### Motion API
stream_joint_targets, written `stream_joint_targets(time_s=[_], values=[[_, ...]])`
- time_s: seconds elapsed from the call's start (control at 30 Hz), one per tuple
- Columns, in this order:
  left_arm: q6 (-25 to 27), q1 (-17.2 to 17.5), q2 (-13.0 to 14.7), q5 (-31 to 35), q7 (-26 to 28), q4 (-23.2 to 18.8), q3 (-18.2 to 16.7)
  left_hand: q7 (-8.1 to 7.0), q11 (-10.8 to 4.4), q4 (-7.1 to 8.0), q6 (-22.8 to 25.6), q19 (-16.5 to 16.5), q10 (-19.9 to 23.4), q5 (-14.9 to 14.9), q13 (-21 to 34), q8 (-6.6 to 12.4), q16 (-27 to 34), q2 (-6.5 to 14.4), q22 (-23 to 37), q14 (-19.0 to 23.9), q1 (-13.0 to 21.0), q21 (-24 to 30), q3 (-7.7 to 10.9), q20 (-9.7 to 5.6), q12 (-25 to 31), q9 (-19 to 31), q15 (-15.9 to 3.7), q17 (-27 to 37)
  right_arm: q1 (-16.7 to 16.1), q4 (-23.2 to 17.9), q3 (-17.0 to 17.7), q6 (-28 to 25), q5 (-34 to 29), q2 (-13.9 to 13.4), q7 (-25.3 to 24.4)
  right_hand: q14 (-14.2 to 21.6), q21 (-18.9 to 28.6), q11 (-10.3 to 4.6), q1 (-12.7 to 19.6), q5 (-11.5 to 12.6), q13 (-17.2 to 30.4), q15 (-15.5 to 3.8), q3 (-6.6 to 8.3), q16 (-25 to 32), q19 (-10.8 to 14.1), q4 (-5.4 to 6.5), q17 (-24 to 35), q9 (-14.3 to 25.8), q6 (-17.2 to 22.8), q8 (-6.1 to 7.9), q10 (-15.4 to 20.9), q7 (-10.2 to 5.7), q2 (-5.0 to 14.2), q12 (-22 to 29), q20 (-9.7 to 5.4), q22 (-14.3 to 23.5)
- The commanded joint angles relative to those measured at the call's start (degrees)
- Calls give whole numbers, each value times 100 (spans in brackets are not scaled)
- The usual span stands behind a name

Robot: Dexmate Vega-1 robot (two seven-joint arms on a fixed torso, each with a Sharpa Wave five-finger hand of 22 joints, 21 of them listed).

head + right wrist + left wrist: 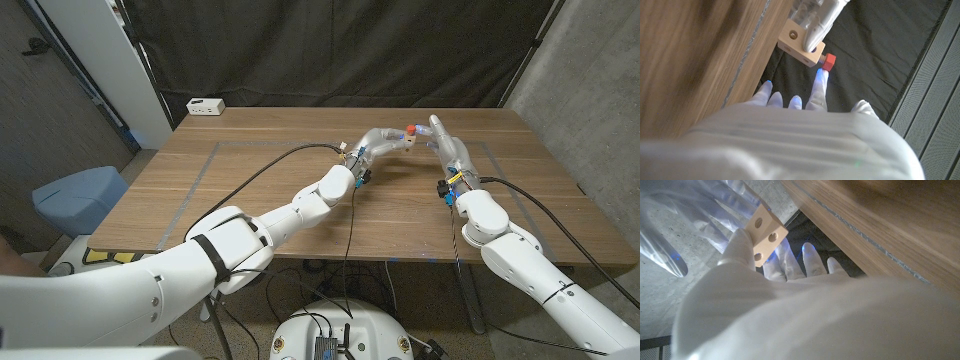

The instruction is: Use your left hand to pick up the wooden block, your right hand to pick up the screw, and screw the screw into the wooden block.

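My left hand [372, 146] is raised over the far middle of the table and holds the pale wooden block [765, 234], which has round holes in its faces. Its thumb and fingertips pinch the block [799, 44]. The red-headed screw [829, 61] sticks out of one side of the block and shows as a red dot [410, 130] between both hands. My right hand [447, 150] reaches in from the right with its fingers extended and apart. One fingertip [820, 80] lies against the screw's head, while the thumb stays clear of it.
A white socket box [205, 106] sits at the wooden table's [260, 190] back left corner. Thin tape lines mark a rectangle on the top. Black cables run along both forearms. A dark curtain hangs behind the table.
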Motion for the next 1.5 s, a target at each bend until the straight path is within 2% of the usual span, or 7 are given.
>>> stream_joint_targets(time_s=[0.03, 0.73, 1.07, 1.27, 1.5], values=[[9, -37, -42, -1, 6, 98, 12, 92, -27, 122, 498, 41, 73, 38, 77, 51, -7, 338, 21, 48, 252, 14, 167, 34, 55, 28, -514, 19, -44, -35, 29, -27, -29, -3, -37, 41, 46, -27, 5, 45, -1, 4, 10, 35, 52, -12, 14, 11, 97, 39, 66, 13, 63, 58, 8, 24], [-103, -232, -215, -129, -82, 601, 37, 98, -26, 117, 500, 47, 81, 41, 82, 49, -9, 333, 22, 55, 252, 16, 171, 35, 58, 28, -515, 14, 0, -26, 4, -117, -46, -10, -15, 138, 33, -149, 20, 55, -2, -48, 38, 25, 148, -47, 11, 8, 676, 117, 323, 79, 103, 56, 21, 24], [-140, -277, -248, -144, -42, 692, 72, 96, -25, 117, 500, 48, 78, 41, 79, 48, -10, 335, 22, 54, 250, 16, 173, 33, 53, 28, -522, 15, 14, 7, 22, -88, -60, 28, -79, 172, 30, -110, 13, 57, -1, -58, 40, 28, 167, -49, 12, 8, 746, 105, 376, 85, 108, 52, 30, 25], [-138, -307, -282, -157, -46, 747, 93, 87, -26, 113, 510, 49, 87, 42, 77, 50, -10, 332, 22, 51, 253, 17, 173, 28, 55, 28, -524, 15, -17, -30, 77, -129, -90, 15, -171, 222, 50, -75, 11, 58, -1, -70, 43, 37, 243, -55, 12, 8, 723, 61, 423, 77, 112, 47, -4, 25], [-131, -366, -340, -182, -64, 854, 127, 92, -25, 108, 499, 51, 81, 44, 75, 45, -7, 337, 22, 55, 264, 17, 177, 31, 50, 29, -530, 16, -3, -65, 124, -226, -67, -40, -163, 233, 42, 28, 9, 57, 2, -57, 45, 22, 278, -67, 13, 12, 444, -101, 400, 58, 106, 4, -23, 26]])
